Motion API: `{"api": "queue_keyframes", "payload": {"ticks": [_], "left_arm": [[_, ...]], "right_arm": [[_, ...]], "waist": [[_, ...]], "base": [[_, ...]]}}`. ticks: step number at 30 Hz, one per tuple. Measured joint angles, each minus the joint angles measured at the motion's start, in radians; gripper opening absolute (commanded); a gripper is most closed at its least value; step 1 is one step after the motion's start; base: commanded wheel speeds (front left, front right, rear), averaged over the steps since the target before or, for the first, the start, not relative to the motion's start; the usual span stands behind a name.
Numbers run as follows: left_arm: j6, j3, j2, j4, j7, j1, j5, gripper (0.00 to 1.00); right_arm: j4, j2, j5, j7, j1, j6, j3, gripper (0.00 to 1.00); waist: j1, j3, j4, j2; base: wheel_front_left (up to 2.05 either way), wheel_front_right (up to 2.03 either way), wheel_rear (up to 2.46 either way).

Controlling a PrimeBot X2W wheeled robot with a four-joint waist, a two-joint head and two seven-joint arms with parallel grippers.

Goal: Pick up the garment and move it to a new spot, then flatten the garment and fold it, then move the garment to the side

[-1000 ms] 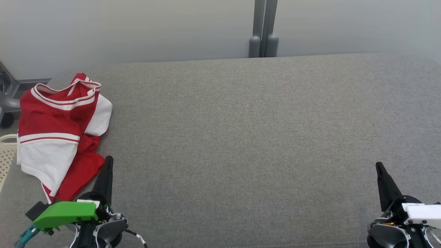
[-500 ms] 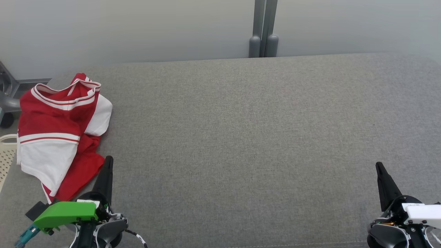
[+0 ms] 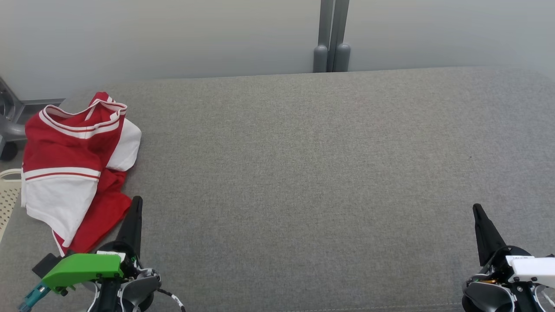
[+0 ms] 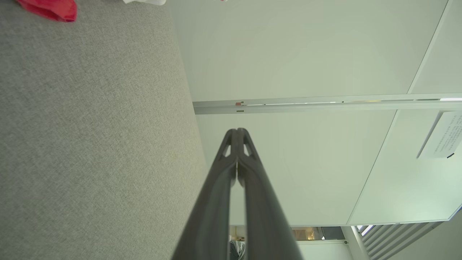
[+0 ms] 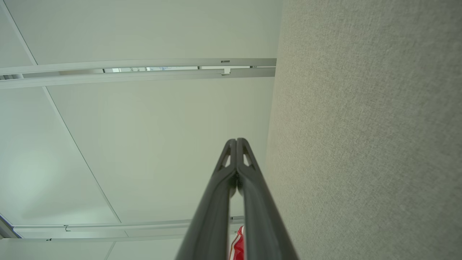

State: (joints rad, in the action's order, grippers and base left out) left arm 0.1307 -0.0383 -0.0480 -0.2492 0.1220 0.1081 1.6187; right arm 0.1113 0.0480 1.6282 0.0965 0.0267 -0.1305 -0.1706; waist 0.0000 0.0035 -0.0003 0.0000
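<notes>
Nothing is seen to have moved since a second ago: both arms and the garment [image 3: 73, 169] are held in the same places. Garment is left crumpled, red with white panels and stripes, at the far left end of the grey bench [image 3: 303, 173]. A cream perforated basket [image 3: 8, 195] is seen just past the bench edge beside it. Left gripper [image 3: 137, 203] is parked at the lower left, fingers pointed up the head view, just beside the garment's near red hem; contact cannot be told. Its jaws are clenched on nothing, tips pressed together in the left wrist view. Right gripper [image 3: 477, 209] is parked at the lower right, well apart from the garment, jaws likewise clenched and empty. A grey post [image 3: 331, 39] is seen against the pale wall behind the bench.
</notes>
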Motion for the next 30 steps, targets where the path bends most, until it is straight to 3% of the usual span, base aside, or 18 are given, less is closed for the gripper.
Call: {"api": "queue_keyframes", "payload": {"ticks": [19,20,30], "left_arm": [[0.0,0.0,0.0,0.0,0.0,0.0,0.0,0.0],[0.0,0.001,0.0,-0.004,0.0,-0.001,0.0,1.0],[0.0,0.015,0.007,-0.05,-0.023,-0.051,-0.003,1.0]], "right_arm": [[0.0,0.0,0.0,0.0,0.0,0.0,0.0,0.0],[0.004,-0.001,0.0,0.0,0.0,0.0,0.0,1.0],[0.053,-0.017,-0.011,-0.021,0.021,0.0,0.029,1.0]], "waist": [[0.0,0.0,0.0,0.0],[-0.0001,0.0,0.0,0.0],[0.0,0.0,-0.001,0.0]], "base": [[0.0,0.0,0.0],[0.0,0.0,0.0],[0.0,0.0,0.0]]}}
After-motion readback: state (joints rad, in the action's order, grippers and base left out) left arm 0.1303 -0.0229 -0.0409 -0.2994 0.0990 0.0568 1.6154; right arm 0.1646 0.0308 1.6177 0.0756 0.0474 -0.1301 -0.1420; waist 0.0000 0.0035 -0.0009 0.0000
